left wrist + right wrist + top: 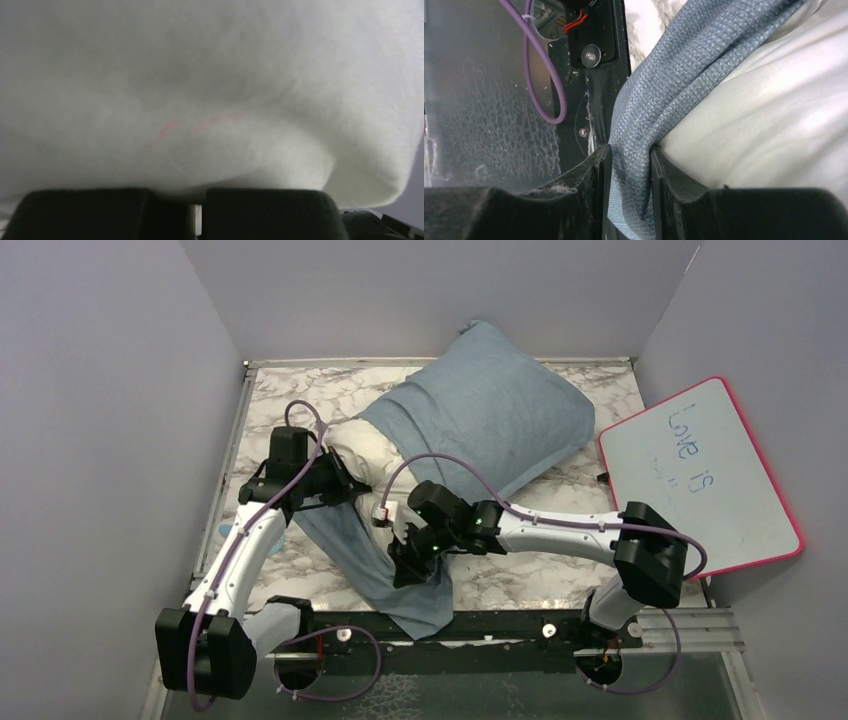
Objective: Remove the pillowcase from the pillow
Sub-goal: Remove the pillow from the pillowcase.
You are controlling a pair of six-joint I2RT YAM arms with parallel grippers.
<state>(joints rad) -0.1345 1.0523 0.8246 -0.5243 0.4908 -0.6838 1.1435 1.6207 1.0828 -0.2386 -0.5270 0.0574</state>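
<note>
My right claw (630, 155) is part open around a fold of the pillowcase (674, 85) just beside the pillow (210, 75); my left claw (197, 200) is pinched shut on the pillow's bare end.

Your left gripper (348, 486), at centre left, is closed tight on the pillow (360, 445). Your right gripper (630, 160), at lower centre, is part open around a fold of the pillowcase (684, 75), arm stretched leftward.
</note>
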